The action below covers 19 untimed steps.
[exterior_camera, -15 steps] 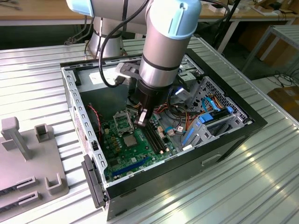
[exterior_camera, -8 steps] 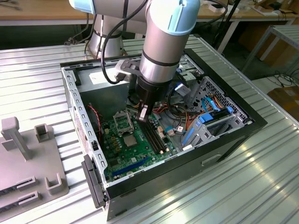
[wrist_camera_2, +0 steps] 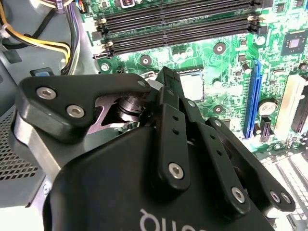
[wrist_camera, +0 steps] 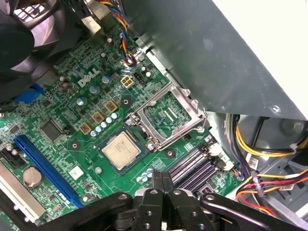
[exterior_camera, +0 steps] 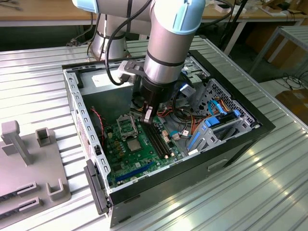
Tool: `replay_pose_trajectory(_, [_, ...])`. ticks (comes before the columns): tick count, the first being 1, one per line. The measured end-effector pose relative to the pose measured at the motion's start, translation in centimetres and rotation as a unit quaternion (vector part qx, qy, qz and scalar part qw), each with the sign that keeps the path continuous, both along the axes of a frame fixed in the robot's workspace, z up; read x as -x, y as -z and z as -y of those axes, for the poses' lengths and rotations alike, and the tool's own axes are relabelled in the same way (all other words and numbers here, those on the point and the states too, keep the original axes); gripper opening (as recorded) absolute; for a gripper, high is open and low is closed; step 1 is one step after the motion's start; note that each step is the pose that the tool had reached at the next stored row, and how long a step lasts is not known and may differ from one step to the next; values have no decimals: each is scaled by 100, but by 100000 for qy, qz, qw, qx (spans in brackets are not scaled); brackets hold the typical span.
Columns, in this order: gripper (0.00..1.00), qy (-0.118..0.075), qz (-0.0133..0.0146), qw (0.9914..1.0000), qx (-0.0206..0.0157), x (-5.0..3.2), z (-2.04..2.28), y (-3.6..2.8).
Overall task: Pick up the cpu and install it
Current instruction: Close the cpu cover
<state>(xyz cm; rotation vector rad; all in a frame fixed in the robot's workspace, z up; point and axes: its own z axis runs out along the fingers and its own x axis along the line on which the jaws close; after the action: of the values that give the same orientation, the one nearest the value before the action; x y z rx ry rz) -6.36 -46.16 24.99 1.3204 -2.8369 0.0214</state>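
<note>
The cpu [wrist_camera: 120,150] is a small pale silver square lying flat in its socket on the green motherboard [wrist_camera: 62,103]. The socket's silver metal frame [wrist_camera: 168,115] stands flipped open beside it. The second wrist view shows the cpu [wrist_camera_2: 191,85] just past the black fingers. My gripper [wrist_camera: 162,177] hangs a little above the board, beside the socket and over the memory slots. Its fingers are pressed together with nothing between them. In the exterior view the gripper [exterior_camera: 147,117] sits inside the open computer case, above and right of the cpu [exterior_camera: 133,145].
Dark memory slots [wrist_camera: 192,168] run beside the socket. A blue card slot [wrist_camera: 43,166] and a coin battery [wrist_camera: 31,177] lie further along the board. Coloured cables [wrist_camera: 269,144], a black fan [wrist_camera: 24,29] and a grey metal wall [wrist_camera: 216,62] crowd the case. A grey fixture plate [exterior_camera: 29,163] lies at the exterior view's left.
</note>
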Motion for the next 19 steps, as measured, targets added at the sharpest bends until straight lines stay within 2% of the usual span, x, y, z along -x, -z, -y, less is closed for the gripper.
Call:
replay_pose_trajectory(3, [11,-558,-4,99998,2,-5,-11,0])
replay_pose_trajectory(11, [11,-620,-1,99998,-1,-4,-12,0])
replay_pose_trajectory(12, [11,-623,3,99998,-200,-4,-12,0])
replay_pose_trajectory(13, [11,-642,5,99995,-744,-4,-12,1])
replay_pose_trajectory(17, [11,-715,17,99943,-3305,-12,-13,7])
replay_pose_trajectory(19, [11,-735,21,99919,-3947,-24,-19,15])
